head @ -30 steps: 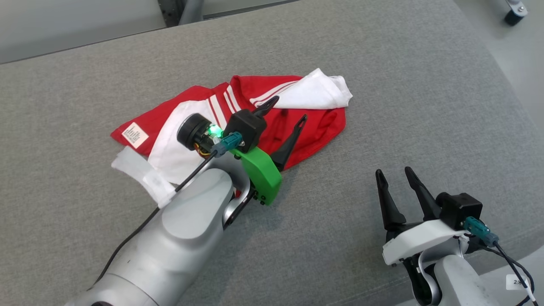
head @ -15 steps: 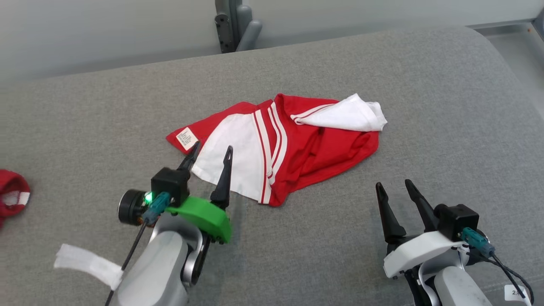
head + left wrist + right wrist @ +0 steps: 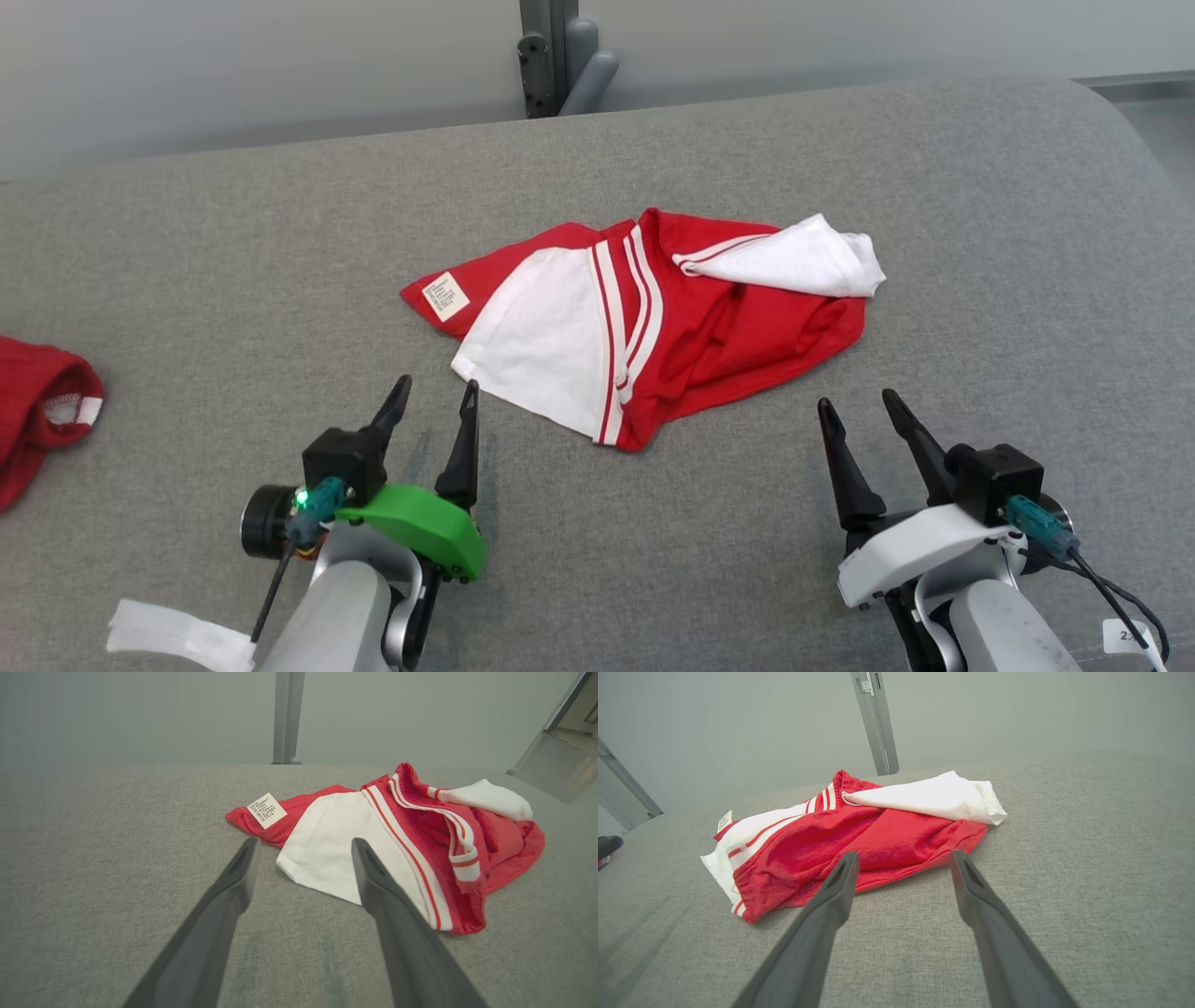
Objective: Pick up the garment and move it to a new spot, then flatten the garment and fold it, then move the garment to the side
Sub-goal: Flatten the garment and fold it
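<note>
Left gripper point(image 3: 437, 385) and right gripper point(image 3: 855, 399): both splayed, empty, on the near side of the red-and-white garment point(image 3: 728, 327), clear of it. Garment lies crumpled on the grey padded surface point(image 3: 233, 261). Left wrist view catches the care label point(image 3: 266, 810) at the garment's left corner. Head view: another red cloth point(image 3: 37, 411) well left of the garment. Beyond the garment: metal post point(image 3: 553, 47), pale wall point(image 3: 233, 65).

A white care label point(image 3: 446, 296) is sitting on the red edge of the garment point(image 3: 709, 327), left of centre in the head view. It is carrying several rows of tiny dark print, too small to read, even in the left wrist view point(image 3: 266, 810). A small white tag point(image 3: 1123, 637) in the lower right corner is showing a dark mark, possibly a "2", not legible.
</note>
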Robot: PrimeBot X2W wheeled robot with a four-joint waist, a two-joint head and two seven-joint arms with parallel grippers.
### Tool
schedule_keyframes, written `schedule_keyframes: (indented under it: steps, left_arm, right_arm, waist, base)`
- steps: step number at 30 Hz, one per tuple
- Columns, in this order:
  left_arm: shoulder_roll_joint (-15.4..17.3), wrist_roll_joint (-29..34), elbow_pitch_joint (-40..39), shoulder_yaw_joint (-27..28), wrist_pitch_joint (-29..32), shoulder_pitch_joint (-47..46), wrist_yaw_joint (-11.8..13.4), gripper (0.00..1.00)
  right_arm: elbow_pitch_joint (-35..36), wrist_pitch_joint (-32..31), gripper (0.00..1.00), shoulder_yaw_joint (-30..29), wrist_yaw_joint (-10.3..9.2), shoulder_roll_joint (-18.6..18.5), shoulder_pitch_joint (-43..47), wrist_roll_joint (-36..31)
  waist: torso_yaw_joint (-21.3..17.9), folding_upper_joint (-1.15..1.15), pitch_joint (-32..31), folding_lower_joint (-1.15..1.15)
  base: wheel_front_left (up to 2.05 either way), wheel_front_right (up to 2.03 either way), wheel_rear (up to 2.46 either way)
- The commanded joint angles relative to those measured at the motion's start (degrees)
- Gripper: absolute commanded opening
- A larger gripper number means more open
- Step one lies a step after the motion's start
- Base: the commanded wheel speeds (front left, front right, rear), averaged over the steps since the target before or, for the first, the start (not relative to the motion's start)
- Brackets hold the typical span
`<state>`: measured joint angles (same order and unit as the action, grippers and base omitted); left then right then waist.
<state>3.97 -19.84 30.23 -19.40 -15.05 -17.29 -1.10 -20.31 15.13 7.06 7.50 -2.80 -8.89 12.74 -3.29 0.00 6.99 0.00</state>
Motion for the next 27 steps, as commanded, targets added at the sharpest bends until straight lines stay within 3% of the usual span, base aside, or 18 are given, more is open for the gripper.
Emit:
schedule_keyframes:
  steps: [1,10,19,21,22,24,25,27]
  left_arm:
    - [-0.22,0.8,1.37,0.57,-0.16,-2.53,-0.49,1.0]
    - [-0.74,0.99,11.48,2.74,-0.09,-10.11,-0.19,1.0]
    - [-0.98,0.37,19.29,3.76,-0.11,-14.26,-1.52,1.0]
    - [-0.98,0.21,19.61,3.6,-0.11,-14.78,-1.77,0.85]
    - [-0.99,0.28,19.71,3.39,-0.1,-14.97,-1.76,0.5]
    - [-1.0,0.04,19.81,3.05,-0.1,-15.24,-1.87,0.38]
    - [-1.01,0.09,19.89,2.8,-0.1,-15.38,-1.91,0.05]
    - [-1.01,0.16,19.57,2.12,-0.1,-15.68,-2.28,0.0]
  right_arm:
    - [0.19,0.03,1.0,-0.15,-0.02,-0.2,-0.95,-0.73]
    - [0.77,0.03,1.0,-1.44,-0.02,-0.19,-2.28,-1.46]
    - [1.02,0.03,1.0,-1.01,-0.02,-0.2,-3.4,-0.8]
    - [0.87,0.03,1.0,-0.43,-0.02,-0.2,-3.45,-0.73]
    - [0.88,0.03,1.0,-0.3,-0.02,-0.2,-3.56,-0.65]
    - [1.08,0.03,1.0,0.04,-0.02,-0.2,-3.84,-0.53]
    - [1.19,0.03,1.0,0.14,-0.02,-0.2,-3.95,-0.37]
    - [1.17,0.03,1.0,0.14,-0.02,-0.2,-4.22,-0.27]
  waist:
    - [-1.59,0.0,2.83,0.0]
    - [-3.89,0.0,6.81,0.0]
    - [-4.81,0.0,8.68,0.0]
    - [-4.83,0.0,8.83,0.0]
    - [-4.84,0.0,8.94,0.0]
    - [-4.89,0.0,9.14,0.0]
    - [-4.91,0.0,9.25,0.0]
    - [-4.89,0.0,9.39,0.0]
  base:
    - [0.0,0.0,0.0]
    - [0.0,0.0,0.0]
    - [0.0,0.0,0.0]
    - [0.0,0.0,0.0]
    - [0.0,0.0,0.0]
    - [0.0,0.0,0.0]
    - [0.0,0.0,0.0]
    - [0.0,0.0,0.0]
